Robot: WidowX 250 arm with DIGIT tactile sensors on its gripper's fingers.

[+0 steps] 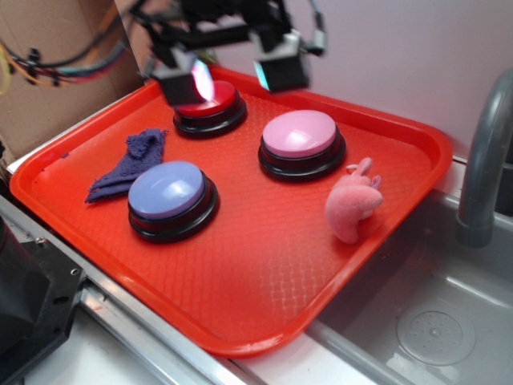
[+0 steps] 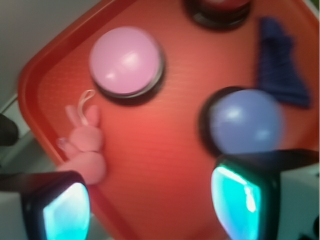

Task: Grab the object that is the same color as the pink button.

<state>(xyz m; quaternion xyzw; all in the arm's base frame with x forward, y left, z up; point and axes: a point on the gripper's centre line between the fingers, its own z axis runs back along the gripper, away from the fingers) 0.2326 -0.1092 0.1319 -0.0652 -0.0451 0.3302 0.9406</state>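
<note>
**Pink plush: soft, light, take it across the body**

Your target is the pink plush toy (image 1: 353, 205), lying at the right edge of the red tray (image 1: 264, 289), just beside the rim on the sink side. It sits near the pink button (image 1: 300, 135), apart from it, and matches its color. In the wrist view the toy (image 2: 85, 145) shows as a small bunny shape with 2 ears and a thin loop at the head.

The tool (image 1: 234, 79) is wide open and holding nothing. It hangs over the tray, between the toy and the blue button, well apart from the toy. Its 2 lit pads (image 2: 234, 201) frame the bottom of the wrist view.

Handling, judged from looks:
- Fuzzy, stuffed, so it will squash. Expect it to be very light.
- Not fragile, not slippery. Fuzz should give good grip.
- Close across the fat lower body, not the ears or loop. Those are thin and floppy and may slip out.
- The tray rim is close to it, so 1 finger could catch the lip. Come in with the fingers lined up along the rim if you can.

Ignore the purple cloth (image 1: 128, 163) and the blue button (image 1: 170, 192).
</note>
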